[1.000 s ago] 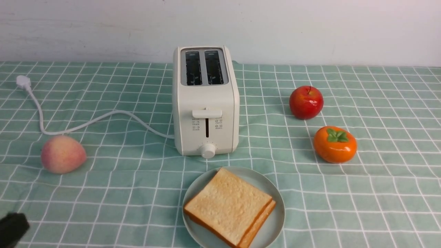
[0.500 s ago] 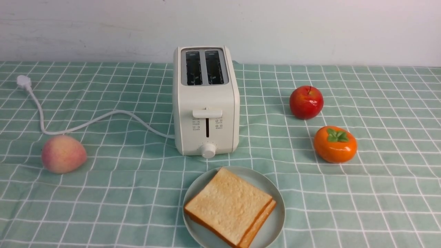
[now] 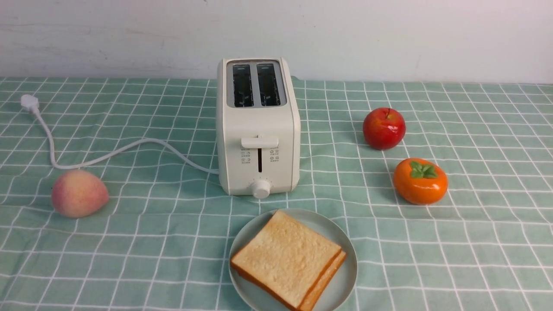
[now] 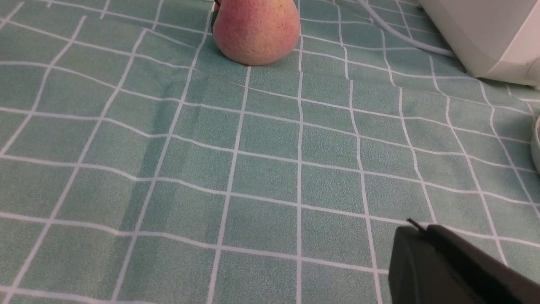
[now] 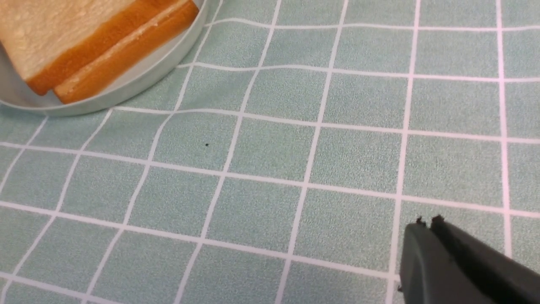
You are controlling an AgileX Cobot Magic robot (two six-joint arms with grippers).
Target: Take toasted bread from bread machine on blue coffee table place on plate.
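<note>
Toast (image 3: 287,255) lies stacked on the plate (image 3: 345,276), near of the toaster (image 3: 258,129). We see both tools, left (image 4: 415,236) and right (image 5: 426,230), closed together, empty, either side.

Even, bright, diffuse light is filling the front view; nothing is looking dim. Soft shadows are falling toward 9 o'clock of the apple (image 3: 384,128), the persimmon (image 3: 420,181) and the toaster (image 3: 258,127), so light is coming from around 3 o'clock. Small glare spots are sitting on the apple and persimmon. The front view is staying sharp out to the edges, with little visible distortion. The left wrist view is showing grainy cloth (image 4: 261,177) and a faint shadow band running down it; the peach (image 4: 256,30) is looking slightly soft. The left gripper (image 4: 415,230) and right gripper (image 5: 427,223) are reading as dark, underexposed, blurry-edged shapes in their own views. The toast (image 5: 63,38) is looking crisp.
</note>
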